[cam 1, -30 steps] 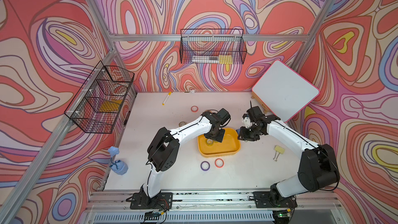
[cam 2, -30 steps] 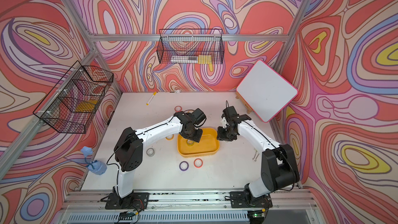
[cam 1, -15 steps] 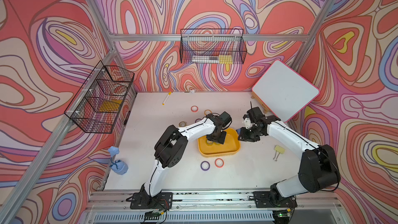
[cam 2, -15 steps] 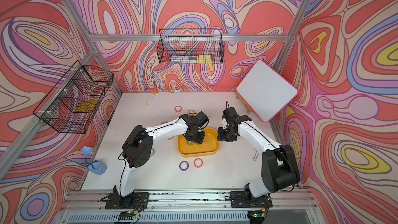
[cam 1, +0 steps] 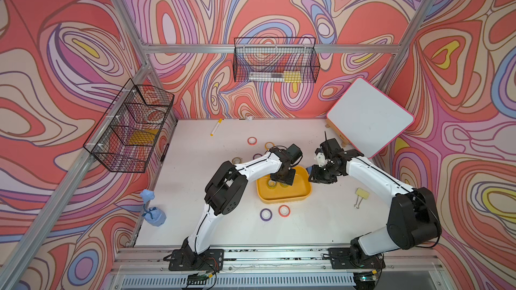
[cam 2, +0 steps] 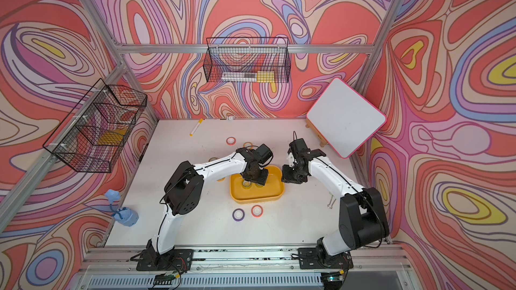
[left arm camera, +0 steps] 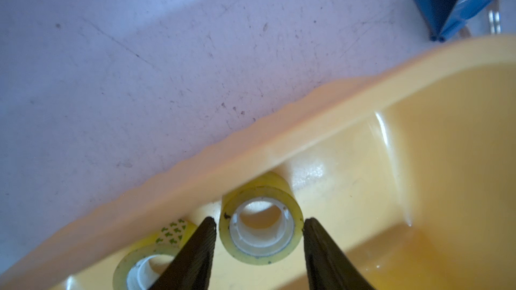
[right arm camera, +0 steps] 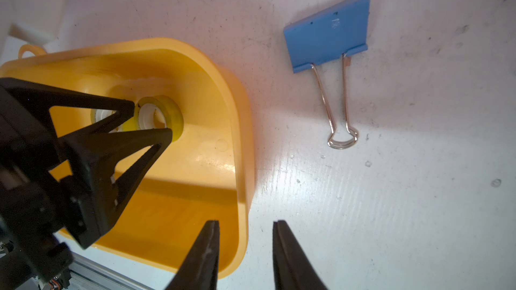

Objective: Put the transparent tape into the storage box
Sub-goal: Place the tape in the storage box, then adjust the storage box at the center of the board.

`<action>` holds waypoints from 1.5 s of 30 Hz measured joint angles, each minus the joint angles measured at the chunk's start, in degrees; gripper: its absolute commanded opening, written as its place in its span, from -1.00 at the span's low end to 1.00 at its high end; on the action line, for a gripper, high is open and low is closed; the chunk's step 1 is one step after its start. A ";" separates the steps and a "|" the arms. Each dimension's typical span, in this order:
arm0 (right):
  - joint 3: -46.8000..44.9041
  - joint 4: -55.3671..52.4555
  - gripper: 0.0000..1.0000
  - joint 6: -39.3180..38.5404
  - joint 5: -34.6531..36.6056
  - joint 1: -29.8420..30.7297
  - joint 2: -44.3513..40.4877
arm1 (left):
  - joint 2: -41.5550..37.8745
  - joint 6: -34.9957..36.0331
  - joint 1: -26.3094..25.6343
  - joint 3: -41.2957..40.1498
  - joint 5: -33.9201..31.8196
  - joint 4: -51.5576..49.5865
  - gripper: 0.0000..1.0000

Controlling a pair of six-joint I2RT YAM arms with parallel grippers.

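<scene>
The transparent tape, a yellowish clear roll with a white core, lies on the floor of the yellow-orange storage box near its wall. My left gripper reaches down into the box in both top views. It is open, with a finger on each side of the roll and a thin gap on both sides. A second clear roll lies beside it, partly behind one finger. My right gripper is open and straddles the box's corner rim, one finger inside and one outside, holding nothing.
A blue binder clip lies on the table just beyond the box. Purple and red tape rings sit in front of the box, and a yellow clip lies to the right. A whiteboard leans at the back right. Wire baskets hang on the walls.
The left arm's elbow has swung a little to the right while its gripper stayed over the box, its jaws easing slightly wider. The right arm has not moved.
</scene>
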 measured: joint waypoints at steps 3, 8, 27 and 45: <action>0.00 0.00 -0.32 0.00 0.00 0.00 0.00 | 0.02 0.00 0.00 0.09 -0.20 -0.04 0.13; 0.00 -0.04 -0.19 0.00 0.26 0.00 -0.02 | 0.02 0.00 0.00 0.11 -0.39 -0.07 0.21; 0.26 -3.39 0.05 -4.24 2.62 1.99 -7.37 | -25.94 1.51 6.29 -17.97 -1.66 -1.57 0.29; 3.72 -4.39 -0.38 1.51 3.04 3.39 0.28 | -32.57 1.31 11.80 -30.93 -0.66 0.11 0.25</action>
